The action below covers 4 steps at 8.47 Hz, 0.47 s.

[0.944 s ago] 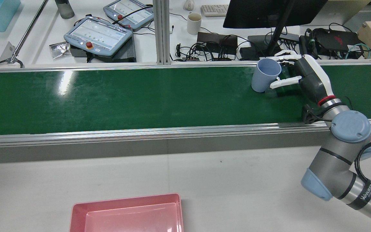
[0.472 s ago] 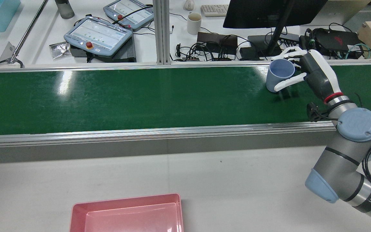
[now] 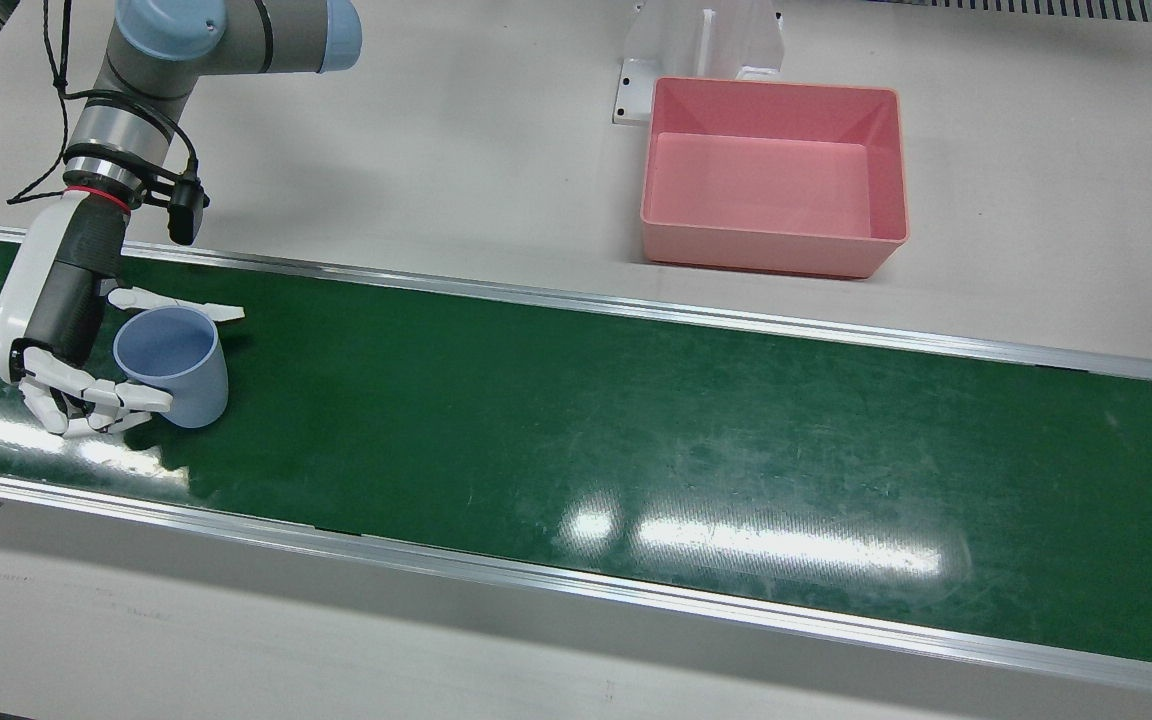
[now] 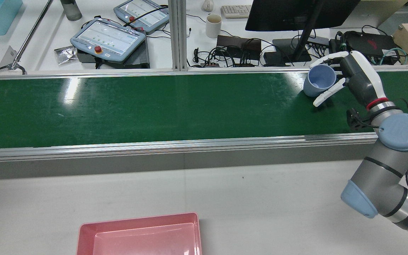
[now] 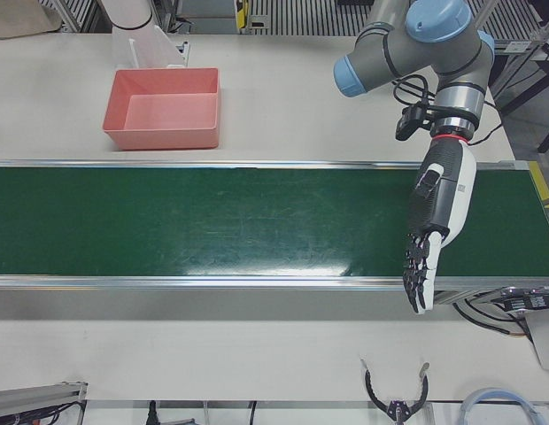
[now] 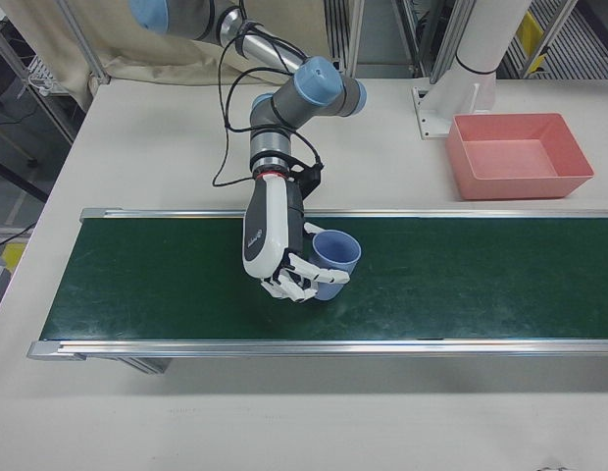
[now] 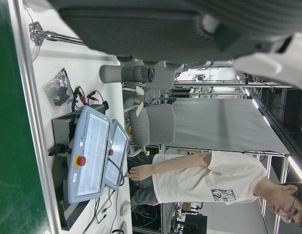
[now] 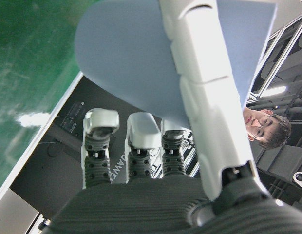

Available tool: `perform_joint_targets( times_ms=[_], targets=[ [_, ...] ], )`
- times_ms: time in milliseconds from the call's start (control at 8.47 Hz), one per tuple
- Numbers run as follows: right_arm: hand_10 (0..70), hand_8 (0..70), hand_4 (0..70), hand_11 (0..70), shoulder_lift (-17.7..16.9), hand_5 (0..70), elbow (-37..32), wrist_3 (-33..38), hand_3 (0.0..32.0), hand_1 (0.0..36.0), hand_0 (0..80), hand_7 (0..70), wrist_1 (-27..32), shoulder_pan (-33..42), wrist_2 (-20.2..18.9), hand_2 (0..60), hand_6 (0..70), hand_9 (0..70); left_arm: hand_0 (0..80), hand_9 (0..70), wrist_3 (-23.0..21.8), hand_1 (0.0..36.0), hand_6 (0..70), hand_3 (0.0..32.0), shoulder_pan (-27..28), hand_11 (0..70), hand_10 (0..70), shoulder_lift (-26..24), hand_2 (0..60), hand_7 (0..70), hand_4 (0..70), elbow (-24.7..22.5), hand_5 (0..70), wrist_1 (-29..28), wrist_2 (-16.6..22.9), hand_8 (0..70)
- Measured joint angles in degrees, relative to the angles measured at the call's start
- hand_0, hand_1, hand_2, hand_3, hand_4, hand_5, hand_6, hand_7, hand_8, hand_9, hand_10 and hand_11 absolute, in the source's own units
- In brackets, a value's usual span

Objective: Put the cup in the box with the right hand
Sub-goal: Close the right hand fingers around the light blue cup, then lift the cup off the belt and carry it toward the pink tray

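Note:
A light blue cup (image 3: 179, 372) is held in my right hand (image 3: 54, 300) at the belt's end, fingers on one side and thumb on the other. In the rear view the cup (image 4: 318, 84) is tilted, mouth toward the camera, low over the green belt, with my right hand (image 4: 359, 79) to the right of it. The right-front view shows the cup (image 6: 335, 257) and hand (image 6: 267, 235) too. In the right hand view the cup (image 8: 141, 53) fills the palm. The pink box (image 3: 776, 252) stands empty on the white table beyond the belt. My left hand (image 5: 438, 212) hangs open and empty over the belt.
The green conveyor belt (image 3: 636, 430) with metal side rails runs across the station. Behind its far rail in the rear view stand teach pendants (image 4: 106, 37), a monitor (image 4: 296, 14), cables and a white mug (image 4: 213, 25). The box also shows at the rear view's bottom (image 4: 136, 221).
My right hand has carried the cup to the right in the rear view and toward the belt's far rail. The cup has tilted further toward the camera.

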Motion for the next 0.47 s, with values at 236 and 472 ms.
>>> perform_joint_targets(
  times_ms=[236, 472],
  targets=[
    [70.0, 70.0, 70.0, 70.0, -1.09, 24.7, 2.47, 0.03, 0.0, 36.0, 80.0, 70.0, -0.04, 1.69, -0.21, 60.0, 52.5, 70.0, 0.0, 0.0, 0.01, 0.0, 0.0, 0.0, 0.00, 0.0, 0.0, 0.00, 0.0, 0.0, 0.0, 0.00, 0.0, 0.00, 0.00, 0.0],
    [70.0, 70.0, 70.0, 70.0, -1.81, 24.6, 6.36, 0.01, 0.0, 36.0, 80.0, 70.0, -0.70, 2.44, -0.28, 60.0, 52.2, 70.0, 0.0, 0.0, 0.01, 0.0, 0.0, 0.0, 0.00, 0.0, 0.0, 0.00, 0.0, 0.0, 0.0, 0.00, 0.0, 0.00, 0.00, 0.0]
  ],
)
